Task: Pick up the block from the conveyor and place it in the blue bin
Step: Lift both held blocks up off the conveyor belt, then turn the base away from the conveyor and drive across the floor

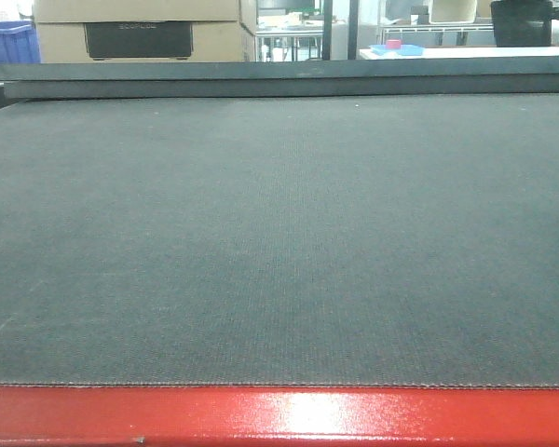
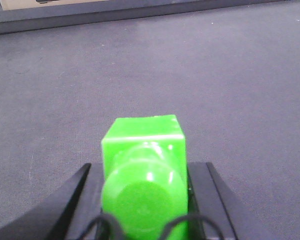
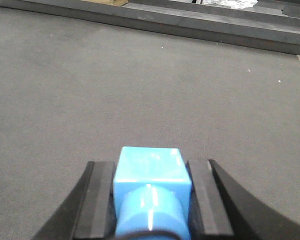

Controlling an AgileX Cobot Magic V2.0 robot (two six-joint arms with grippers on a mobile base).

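Observation:
In the left wrist view, my left gripper (image 2: 146, 167) is shut on a glossy green block (image 2: 142, 137) with a round stud facing the camera. Its black fingers (image 2: 92, 195) press both sides of the block above the dark grey conveyor (image 2: 190, 75). In the right wrist view, a light blue block (image 3: 149, 162) of the same shape sits in my right gripper (image 3: 151, 165), which is shut on it over the belt (image 3: 140, 75). The front view shows the bare belt (image 1: 279, 233) and its red frame (image 1: 279, 414), with no gripper in it. A blue bin (image 1: 5, 42) shows far back left.
A dark rail (image 1: 279, 79) runs along the belt's far edge. Behind it stand a cardboard box (image 1: 140, 33) and a white table with a light blue tray (image 1: 398, 48). The same rail crosses the top of the wrist views (image 3: 215, 27).

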